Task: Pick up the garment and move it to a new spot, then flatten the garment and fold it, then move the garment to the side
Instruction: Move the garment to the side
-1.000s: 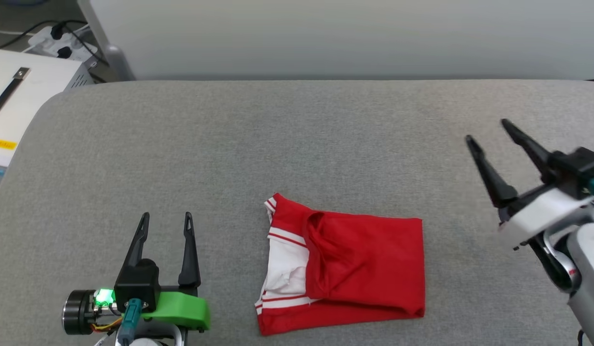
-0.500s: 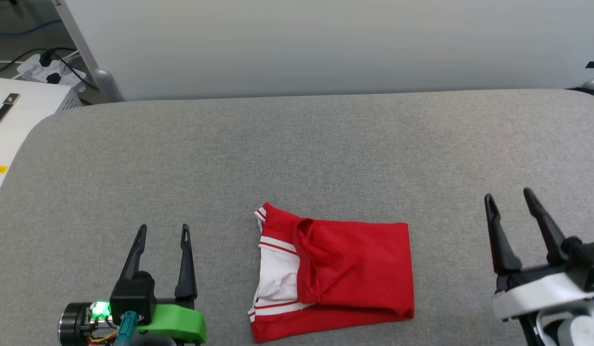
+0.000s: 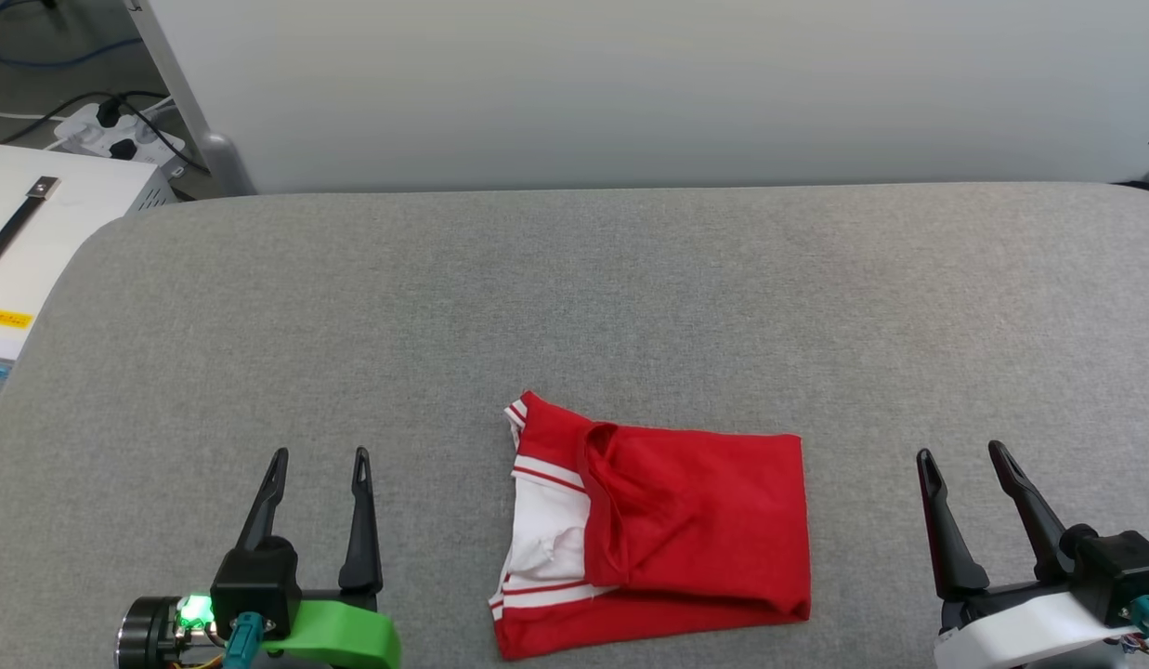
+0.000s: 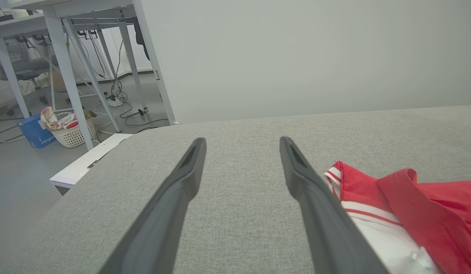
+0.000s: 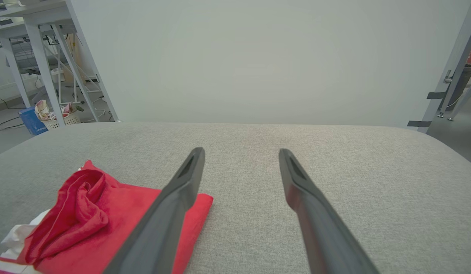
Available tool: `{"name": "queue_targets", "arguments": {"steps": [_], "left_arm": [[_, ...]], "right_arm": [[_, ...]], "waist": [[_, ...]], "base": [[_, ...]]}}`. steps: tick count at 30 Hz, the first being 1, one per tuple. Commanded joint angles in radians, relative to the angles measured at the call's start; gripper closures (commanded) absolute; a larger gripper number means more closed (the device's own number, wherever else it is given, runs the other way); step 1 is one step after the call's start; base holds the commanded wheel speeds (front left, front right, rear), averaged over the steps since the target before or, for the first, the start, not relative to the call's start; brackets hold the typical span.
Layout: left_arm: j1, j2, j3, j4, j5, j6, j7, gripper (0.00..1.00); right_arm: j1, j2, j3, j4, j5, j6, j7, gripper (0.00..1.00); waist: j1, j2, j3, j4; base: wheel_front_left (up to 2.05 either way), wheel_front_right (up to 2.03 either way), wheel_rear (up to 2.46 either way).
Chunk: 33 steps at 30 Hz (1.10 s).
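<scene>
right pincer (image 5: 241,151) spread wide | garment (image 5: 87,213) folded (lower middle)

The head camera looks steeply down from above the near edge of the grey padded surface (image 3: 574,279), with the folded garment (image 3: 685,520) low in its middle. The left wrist camera sits low and close, left of the garment, facing the far white wall (image 4: 296,57). The right wrist camera mirrors it from the garment's right. All three share the garment; the wrist cameras' height is hard to judge.
</scene>
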Motion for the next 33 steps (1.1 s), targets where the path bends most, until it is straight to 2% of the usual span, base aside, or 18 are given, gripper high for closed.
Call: {"name": "queue_targets", "arguments": {"steps": [1, 8, 14, 16, 20, 23, 27, 30, 33], "left_arm": [[0.015, -0.003, 0.002, 0.001, -0.006, -0.004, -0.006, 0.00], [0.008, -0.007, 0.003, 0.005, -0.001, -0.006, -0.006, 0.00], [-0.010, -0.010, 0.005, 0.006, 0.001, -0.009, -0.006, 0.00], [-0.015, -0.010, 0.007, 0.007, 0.001, -0.010, -0.006, 0.00], [-0.024, -0.011, 0.012, 0.008, 0.002, -0.011, -0.006, 0.00], [-0.029, -0.012, 0.014, 0.010, 0.002, -0.012, -0.006, 0.00], [-0.035, -0.014, 0.017, 0.008, 0.003, -0.012, -0.006, 0.00], [-0.044, -0.016, 0.016, 0.008, 0.005, -0.014, -0.006, 0.00], [-0.055, -0.020, 0.012, 0.007, 0.006, -0.016, -0.006, 0.00]], "right_arm": [[0.007, 0.000, -0.001, 0.003, -0.001, -0.001, -0.006, 0.00], [-0.048, -0.027, -0.010, -0.018, -0.008, -0.001, -0.006, 0.00], [-0.195, -0.113, -0.016, -0.058, 0.006, -0.001, -0.006, 0.00], [-0.256, -0.154, 0.011, -0.049, 0.036, -0.001, 0.016, 0.00], [-0.374, -0.249, 0.101, -0.024, 0.139, -0.001, 0.198, 0.00], [-0.431, -0.290, 0.162, 0.002, 0.325, -0.001, 0.436, 0.00], [-0.474, -0.367, 0.245, -0.003, 0.445, -0.001, 0.681, 0.00], [-0.476, -0.404, 0.289, 0.010, 0.529, -0.001, 0.813, 0.00], [-0.458, -0.412, 0.316, 0.037, 0.620, -0.001, 0.927, 0.00]], "waist": [[0.0000, 0.0000, 0.002, 0.002], [0.0000, 0.0000, 0.008, 0.009], [0.0000, 0.0000, 0.030, 0.015], [0.0000, 0.0000, 0.039, 0.016], [0.0000, 0.0000, 0.051, 0.020], [0.0000, 0.0000, 0.058, 0.025], [0.0000, 0.0000, 0.072, 0.029], [0.0000, 0.0000, 0.084, 0.035], [0.0000, 0.0000, 0.102, 0.043]], "base": [[0.00, 0.00, 0.00], [0.00, 0.00, 0.00], [0.00, 0.00, 0.00], [0.00, 0.00, 0.00], [0.00, 0.00, 0.00], [0.00, 0.00, 0.00], [0.00, 0.00, 0.00], [0.00, 0.00, 0.00], [0.00, 0.00, 0.00]]}}
